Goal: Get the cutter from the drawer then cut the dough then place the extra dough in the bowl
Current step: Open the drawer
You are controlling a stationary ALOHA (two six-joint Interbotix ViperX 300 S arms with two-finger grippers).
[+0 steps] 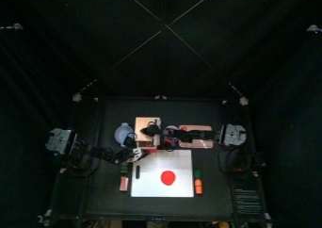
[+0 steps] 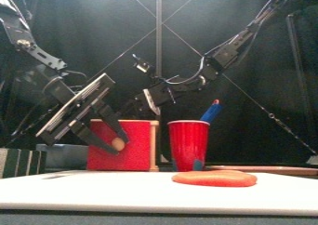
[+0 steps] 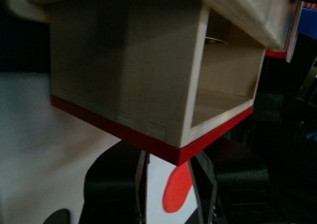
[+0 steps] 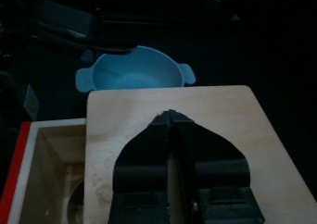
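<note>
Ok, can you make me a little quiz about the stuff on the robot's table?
1. True or false: the flat red dough disc lies on the white cutting board.
2. What sticks out of the red cup? A) a blue toy knife B) a metal spoon C) a marker pen
3. In the right wrist view, what does the right gripper rest on?

Key: 1 true. 2 A. 3 the top of the pale wooden box.
</note>
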